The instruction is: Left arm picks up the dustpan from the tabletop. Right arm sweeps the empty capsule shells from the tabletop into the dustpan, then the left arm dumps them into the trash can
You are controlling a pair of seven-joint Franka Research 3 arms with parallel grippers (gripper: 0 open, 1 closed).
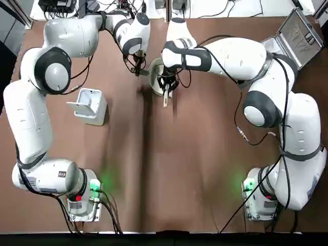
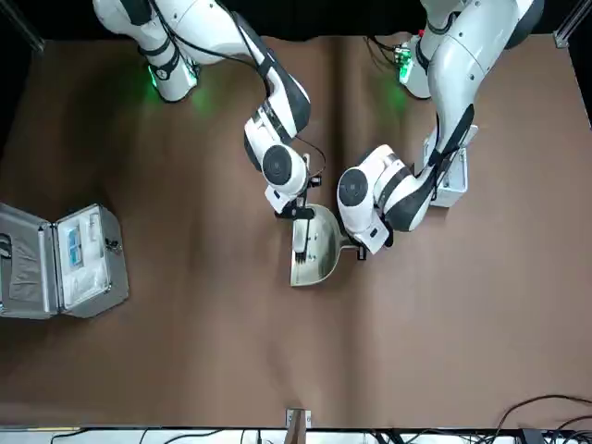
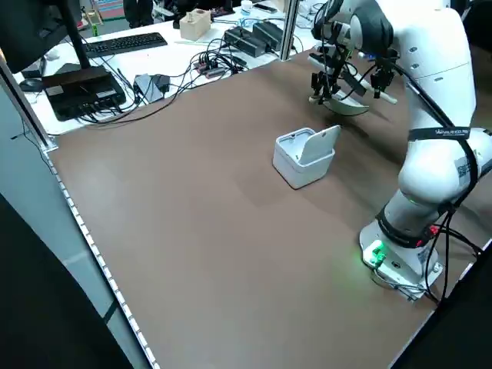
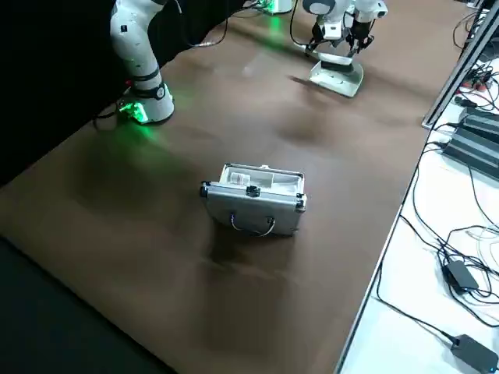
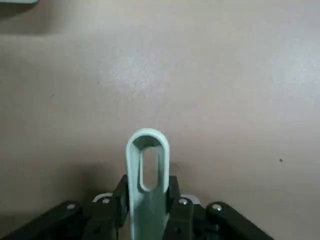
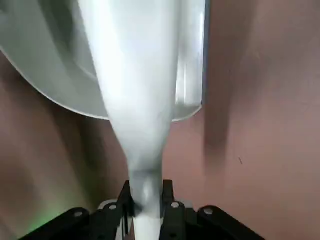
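Observation:
The cream dustpan sits at the far middle of the table. My left gripper is shut on its slotted handle. Over the scoop, my right gripper is shut on the slim white brush, whose head lies inside the pan. The white trash can stands with its lid up on the left side, apart from both grippers. The empty capsule shells do not show in any view.
An open silver metal case lies at the far right corner. Cables and equipment crowd the white bench beyond the far table edge. Both arm bases stand at the near edge.

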